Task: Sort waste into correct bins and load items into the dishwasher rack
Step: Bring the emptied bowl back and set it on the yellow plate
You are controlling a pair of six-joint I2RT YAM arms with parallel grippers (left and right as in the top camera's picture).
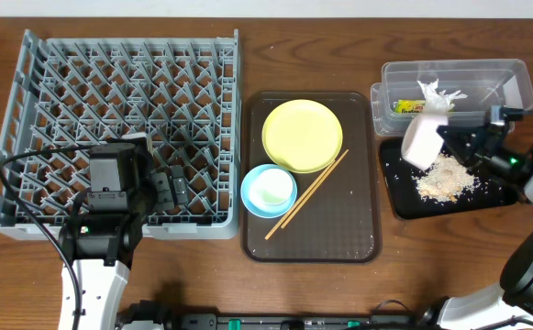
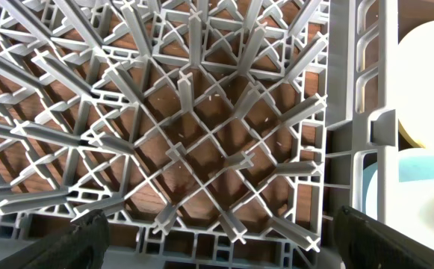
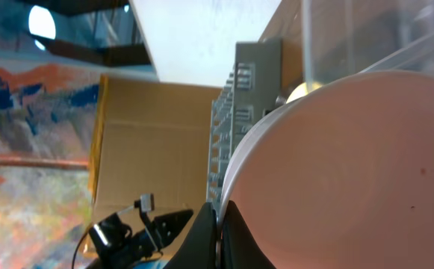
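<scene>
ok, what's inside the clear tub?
Crumpled white tissue and a green-and-yellow wrapper. The white bowl overlaps the near edge of the clear tub; whatever's under it is hidden.

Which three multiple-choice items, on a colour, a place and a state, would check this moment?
1. What colour is the plate on the serving tray? A red; B yellow; C black.
2. Where do the food scraps lie? A on the plate; B on the serving tray; C on the black tray.
3. How is the right gripper? A open and empty; B shut on the plate; C shut on the white bowl.
Key: 1 B, the overhead view shows it yellow. 2 C, the pale heap sits on the glossy black surface. 3 C, the right wrist view shows it pinching the bowl's rim.
</scene>
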